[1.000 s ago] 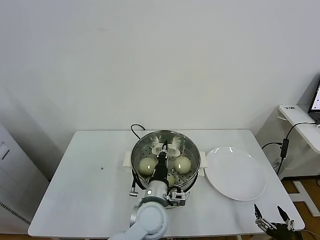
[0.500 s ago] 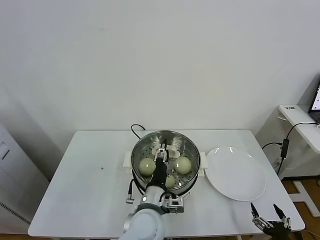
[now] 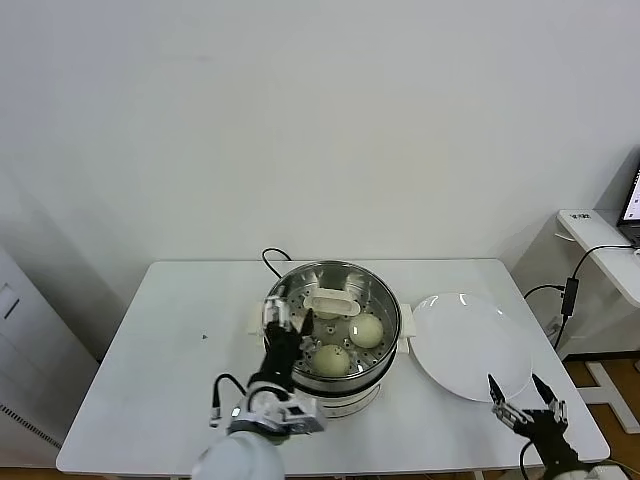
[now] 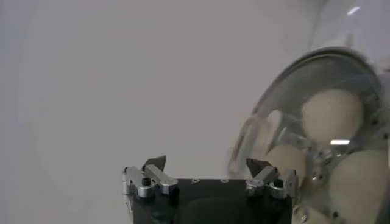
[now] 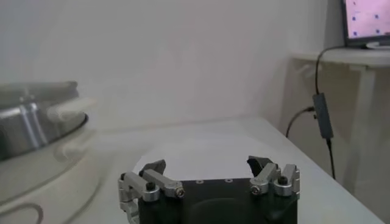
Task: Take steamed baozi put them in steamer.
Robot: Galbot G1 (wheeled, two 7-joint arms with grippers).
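Observation:
The steamer (image 3: 375, 300) stands mid-table, and a glass lid with a cream handle (image 3: 331, 300) appears to lie on it. Cream-white baozi show inside: one at the right (image 3: 366, 330), one at the front (image 3: 330, 360). The left wrist view shows three baozi (image 4: 332, 115) through the lid. My left gripper (image 3: 287, 315) is open and empty at the steamer's left rim, also in its own view (image 4: 207, 164). My right gripper (image 3: 517, 388) is open and empty at the table's front right, also in its own view (image 5: 208, 164).
A flat white plate (image 3: 470, 345) lies right of the steamer, just behind my right gripper. The steamer's black cord (image 3: 270, 258) runs off behind it. A side desk with cables (image 3: 600, 250) stands to the right, beyond the table's edge.
My left gripper has drawn back from over the steamer's middle to its left rim. My right gripper has risen a little and shifted left.

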